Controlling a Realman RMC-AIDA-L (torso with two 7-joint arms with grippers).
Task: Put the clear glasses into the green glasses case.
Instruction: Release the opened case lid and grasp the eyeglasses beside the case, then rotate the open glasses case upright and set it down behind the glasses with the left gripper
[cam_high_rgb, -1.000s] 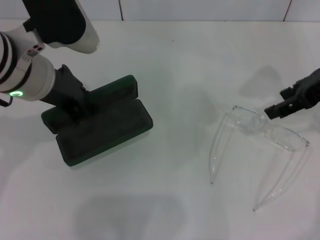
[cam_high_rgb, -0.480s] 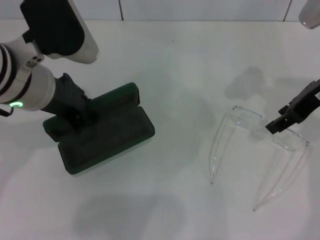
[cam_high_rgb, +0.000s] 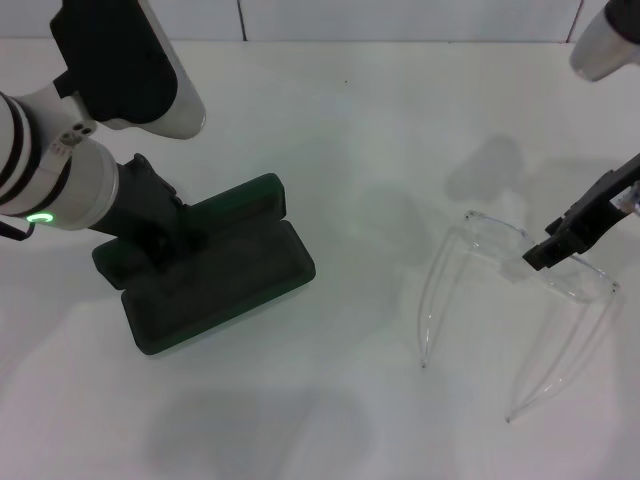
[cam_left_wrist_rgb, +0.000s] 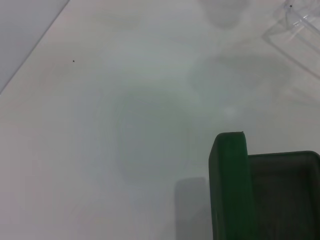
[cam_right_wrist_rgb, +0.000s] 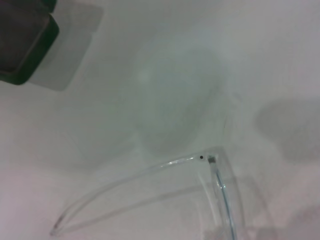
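Two items well apart: green glasses case (cam_high_rgb: 215, 265), clear glasses (cam_high_rgb: 520, 300).

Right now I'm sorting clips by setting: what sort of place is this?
Probably a lab or test bench: a bare white table against a white tiled wall, holding only the green glasses case and the clear glasses.

Dark green glasses case (cam_high_rgb: 215, 262); colourless clear glasses (cam_high_rgb: 520, 300)
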